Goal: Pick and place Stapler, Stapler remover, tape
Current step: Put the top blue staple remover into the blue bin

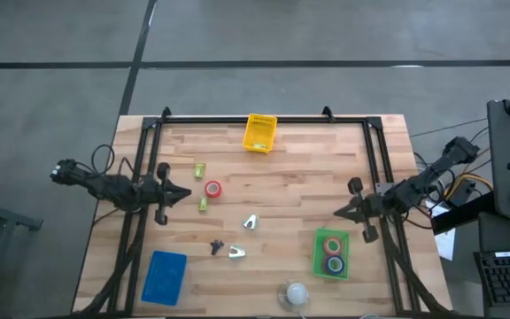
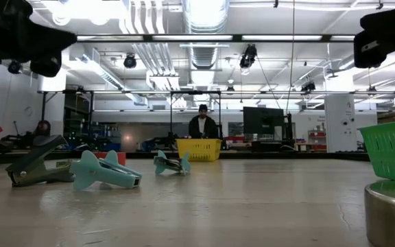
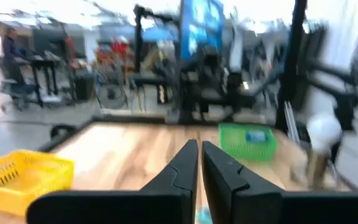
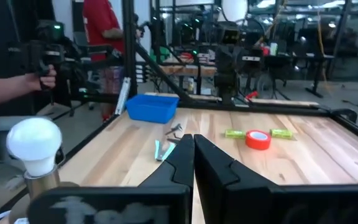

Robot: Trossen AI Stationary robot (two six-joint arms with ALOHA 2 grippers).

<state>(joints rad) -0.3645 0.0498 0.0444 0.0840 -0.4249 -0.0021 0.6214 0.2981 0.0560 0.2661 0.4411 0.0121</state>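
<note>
1. Closure is the first worry. The left claw hangs above the surface with its fingers pressed together and nothing held. The right claw faces it from across the work area, likewise closed and empty. Either one descending without opening would push a piece away instead of straddling it.
2. Just ahead of the left claw lies the red tape roll, flat on the wood. Two small yellow-green pieces, which I take for staplers, flank it: the stapler on one side and the second stapler on the other. A wide approach could knock either aside, and a roll lying flat may skid under an off-centre pinch.
3. Close beside the right claw stands the green tray, already holding a red roll and a blue roll. A low swing of that arm could clip its rim.
4. Between the claws lie the staple removers, one pale, another next to a dark one. Both arms reaching there could collide.
5. Farther off, the white bulb near the green tray looks easy to topple. The blue tray and yellow tray sit well apart, so long carries risk drops.
</note>
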